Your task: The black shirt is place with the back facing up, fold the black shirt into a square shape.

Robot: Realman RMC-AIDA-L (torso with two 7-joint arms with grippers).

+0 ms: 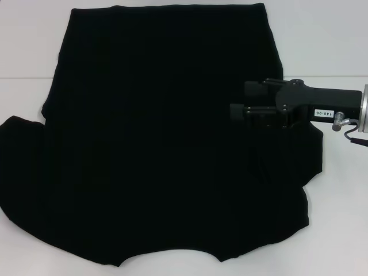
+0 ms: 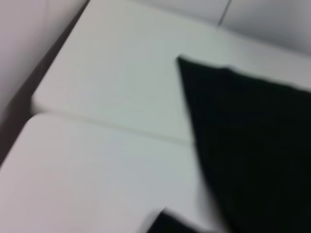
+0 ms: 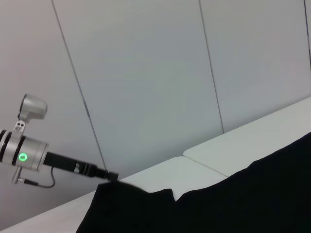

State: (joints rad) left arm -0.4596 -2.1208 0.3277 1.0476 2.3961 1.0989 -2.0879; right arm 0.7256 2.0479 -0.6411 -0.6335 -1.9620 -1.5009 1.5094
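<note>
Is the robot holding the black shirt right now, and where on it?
It cannot be told. The right tool sits at the right edge of the black shirt, black against black. The left tool shows only far off.

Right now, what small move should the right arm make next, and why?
Probably keep the right gripper still, open above the black shirt. It sits over the right edge while the shirt lies spread on the white table, the right sleeve already folded in.

Overhead head view; low, oblique wrist views
</note>
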